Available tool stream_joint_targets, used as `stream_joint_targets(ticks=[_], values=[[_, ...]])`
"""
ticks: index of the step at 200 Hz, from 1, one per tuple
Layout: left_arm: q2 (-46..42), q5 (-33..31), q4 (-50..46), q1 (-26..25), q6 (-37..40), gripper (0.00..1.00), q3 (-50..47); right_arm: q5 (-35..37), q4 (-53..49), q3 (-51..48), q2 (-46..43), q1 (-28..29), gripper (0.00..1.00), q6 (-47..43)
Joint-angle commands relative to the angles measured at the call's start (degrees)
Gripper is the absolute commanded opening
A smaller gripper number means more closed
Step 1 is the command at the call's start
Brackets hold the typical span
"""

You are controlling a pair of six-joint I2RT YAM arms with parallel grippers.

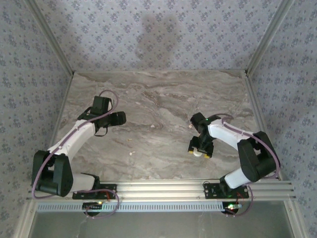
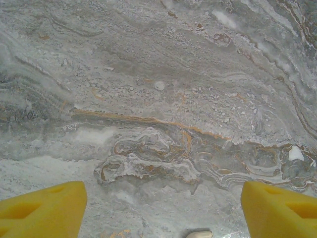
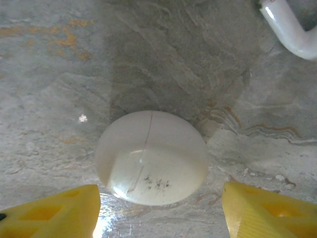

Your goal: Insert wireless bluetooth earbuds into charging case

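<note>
The left gripper (image 2: 163, 210) is wide open over the marble table (image 1: 163, 99). The right gripper (image 3: 159, 214) is open too. Its yellow fingers (image 3: 54, 213) sit on each side of a white round disc (image 3: 151, 157) and do not touch it. One tiny white earbud (image 1: 131, 153) lies low in the middle of the top view. The other earbud (image 1: 151, 127) lies a bit higher.

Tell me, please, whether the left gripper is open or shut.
Open: yellow fingers of the left gripper stand far apart, gripping nothing.

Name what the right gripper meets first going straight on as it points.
Probably the pale round disc, lying on the marble table straight ahead of the right gripper, between its open jaws; depth is unclear.
</note>
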Motion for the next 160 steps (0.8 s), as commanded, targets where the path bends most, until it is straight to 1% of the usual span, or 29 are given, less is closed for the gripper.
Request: stream_joint_targets(ticks=[1,25,61,83,114,134,160], values=[[-0.07,0.73,-0.86,-0.37,-0.51,0.81,0.16,1.07,1.00,-0.78,0.85,0.10,0.65,1.17],[-0.16,0.73,-1.13,-0.39,-0.51,0.80,0.15,1.26,3.18,-1.53,1.18,0.00,0.61,1.33],[-0.32,0.73,-1.43,-0.39,-0.33,0.79,0.36,1.55,4.96,-1.88,1.69,-0.27,0.62,0.82],[-0.34,0.90,-1.50,-0.39,-0.34,0.79,0.67,1.88,5.45,-2.09,2.01,-0.57,0.56,0.10],[-0.73,1.62,-1.61,-0.57,1.03,0.75,0.98,1.96,5.85,-2.21,1.12,-0.90,0.48,-0.90],[-1.62,3.19,-0.38,-1.08,2.86,0.73,0.76,3.50,6.89,-2.45,-0.90,-0.77,0.45,-1.32],[-3.84,5.32,3.06,-2.42,5.53,0.70,-0.81,3.26,9.30,-3.40,-4.76,-0.20,0.44,0.04]])
